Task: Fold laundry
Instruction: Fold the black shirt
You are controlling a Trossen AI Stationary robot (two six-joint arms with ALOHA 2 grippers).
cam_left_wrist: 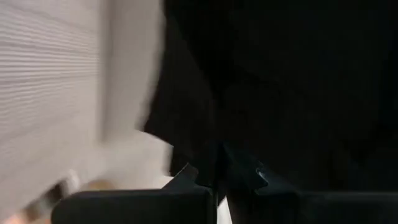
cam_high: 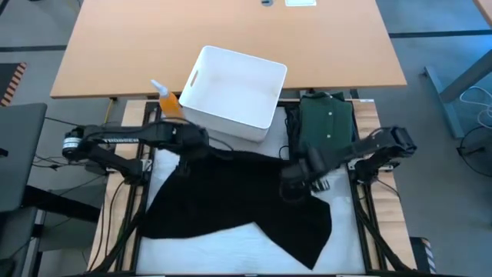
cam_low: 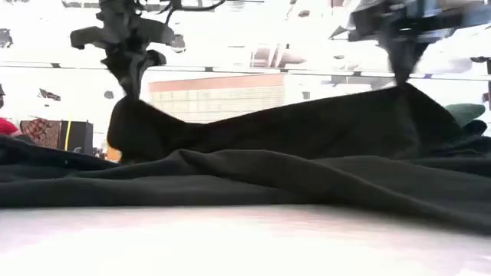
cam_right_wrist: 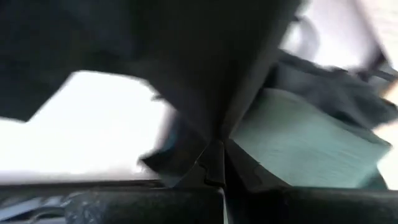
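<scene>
From above, we are seeing the black garment [cam_high: 238,200] lying spread over the white-covered table [cam_high: 231,254], with the left gripper [cam_high: 187,150] and right gripper [cam_high: 296,175] each clenched on its far edge. A green shirt [cam_high: 327,119] is lying beside the white bin [cam_high: 234,92]. At table height, both corners are hanging lifted. Both wrist views are showing cloth pinched between closed fingers.

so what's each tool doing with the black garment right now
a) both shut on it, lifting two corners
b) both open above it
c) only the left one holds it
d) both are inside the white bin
a: the low view shows the black garment drawn up into two peaks, one under the left tool and one under the right tool, both shut on it.
</scene>
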